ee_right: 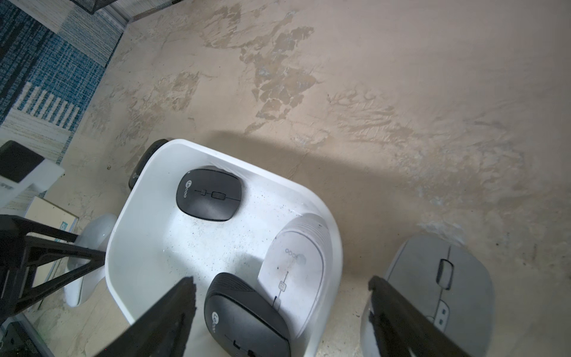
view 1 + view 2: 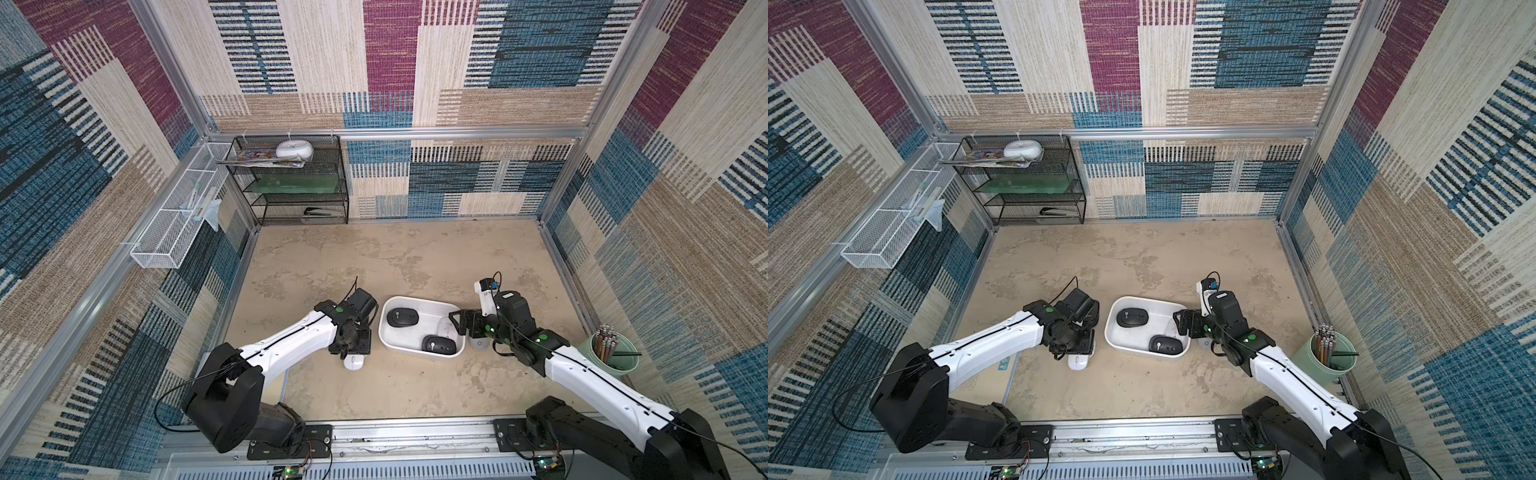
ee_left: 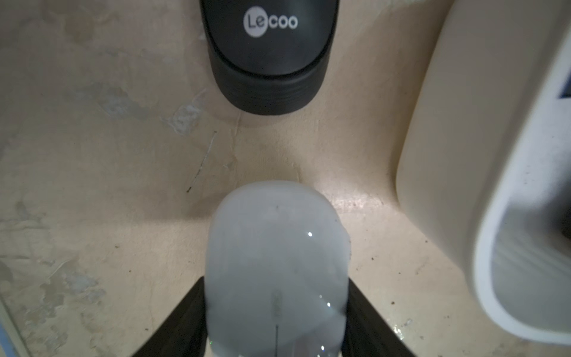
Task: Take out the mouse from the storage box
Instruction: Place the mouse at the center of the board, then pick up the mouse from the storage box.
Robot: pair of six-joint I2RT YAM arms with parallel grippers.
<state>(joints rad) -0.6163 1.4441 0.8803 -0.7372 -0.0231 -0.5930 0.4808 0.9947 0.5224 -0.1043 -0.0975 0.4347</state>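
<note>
The left gripper (image 3: pixel 275 289) is clamping a white mouse (image 3: pixel 278 241) down at the table (image 3: pixel 108 185), just left of the storage box (image 1: pixel 148 247), probably to release it. The right gripper (image 1: pixel 281 282) is hanging wide open over the box's right end, probably lining up a black mouse (image 1: pixel 244 318).

Beige table (image 2: pixel 374 257) carries storage box (image 2: pixel 419 299), grey mouse (image 1: pixel 438 278), cup (image 2: pixel 595 358)

Both top views give you bright, even light and bowed edges, while the left wrist view is dimmer, its white mouse (image 3: pixel 275 262) seemingly out of focus.
</note>
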